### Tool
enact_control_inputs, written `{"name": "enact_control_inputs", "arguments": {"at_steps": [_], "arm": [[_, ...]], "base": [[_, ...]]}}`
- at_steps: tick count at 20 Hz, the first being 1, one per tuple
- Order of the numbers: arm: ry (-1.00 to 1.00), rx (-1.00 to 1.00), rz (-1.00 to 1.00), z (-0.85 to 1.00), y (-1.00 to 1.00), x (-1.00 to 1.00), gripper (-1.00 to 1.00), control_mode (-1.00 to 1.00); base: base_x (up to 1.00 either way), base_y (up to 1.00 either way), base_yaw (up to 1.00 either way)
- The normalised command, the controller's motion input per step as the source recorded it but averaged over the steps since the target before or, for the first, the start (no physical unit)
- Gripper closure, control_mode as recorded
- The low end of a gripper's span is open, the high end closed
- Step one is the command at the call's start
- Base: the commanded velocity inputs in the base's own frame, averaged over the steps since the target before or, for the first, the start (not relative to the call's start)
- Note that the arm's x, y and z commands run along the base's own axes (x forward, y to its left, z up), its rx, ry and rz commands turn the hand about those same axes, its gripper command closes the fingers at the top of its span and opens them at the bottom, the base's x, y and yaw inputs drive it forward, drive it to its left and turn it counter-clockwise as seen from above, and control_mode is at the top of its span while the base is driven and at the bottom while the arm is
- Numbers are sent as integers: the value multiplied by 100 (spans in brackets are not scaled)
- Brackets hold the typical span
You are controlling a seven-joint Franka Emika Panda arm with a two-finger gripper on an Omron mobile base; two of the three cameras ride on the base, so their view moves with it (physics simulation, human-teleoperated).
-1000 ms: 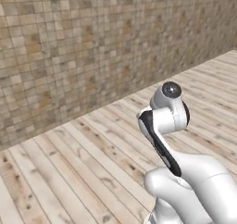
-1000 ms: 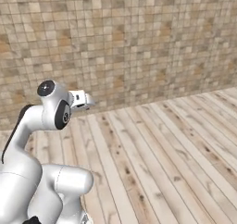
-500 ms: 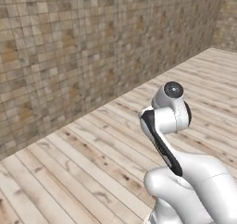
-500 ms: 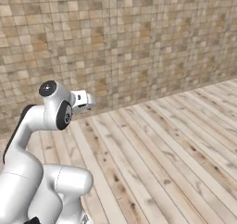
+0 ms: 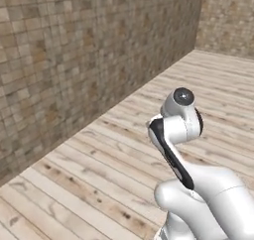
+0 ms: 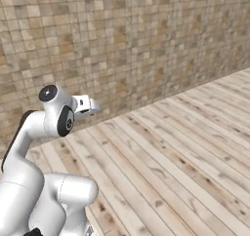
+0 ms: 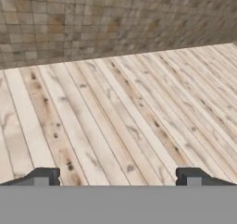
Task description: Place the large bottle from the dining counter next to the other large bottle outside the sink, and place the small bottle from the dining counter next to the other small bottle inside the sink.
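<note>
Since the earlier frames the whole scene has swung sideways, so the base is turning, not the room. Beyond the gripper (image 7: 116, 177), its fingers (image 7: 42, 177) set wide and holding nothing, lie only plank floor (image 7: 115, 116) and tiled wall (image 7: 92, 19). Neither bottle, counter nor sink appears ahead, so their direction cannot be told.

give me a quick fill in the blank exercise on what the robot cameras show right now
1. The floor under the gripper is laid with pale ____ planks.
2. The wall ahead of the arm is covered in small square ____.
3. In the hand view the two finger tips stand far apart, so the gripper is ____.
4. Between the finger tips the gripper holds ____.

Missing words: wooden; tiles; open; nothing
</note>
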Motion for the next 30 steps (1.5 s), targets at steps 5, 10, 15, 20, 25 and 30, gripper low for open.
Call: {"name": "enact_control_inputs", "arguments": {"at_steps": [5, 10, 15, 20, 25, 30], "arm": [[0, 0, 0, 0, 0, 0, -100, 100], [0, 0, 0, 0, 0, 0, -100, 100], [0, 0, 0, 0, 0, 0, -100, 100], [0, 0, 0, 0, 0, 0, -100, 100], [0, 0, 0, 0, 0, 0, -100, 100], [0, 0, 0, 0, 0, 0, -100, 100]], "base": [[93, -11, -47], [77, -14, -45], [51, -14, -41], [54, -16, -40], [65, -11, -38], [83, -3, -39]]}}
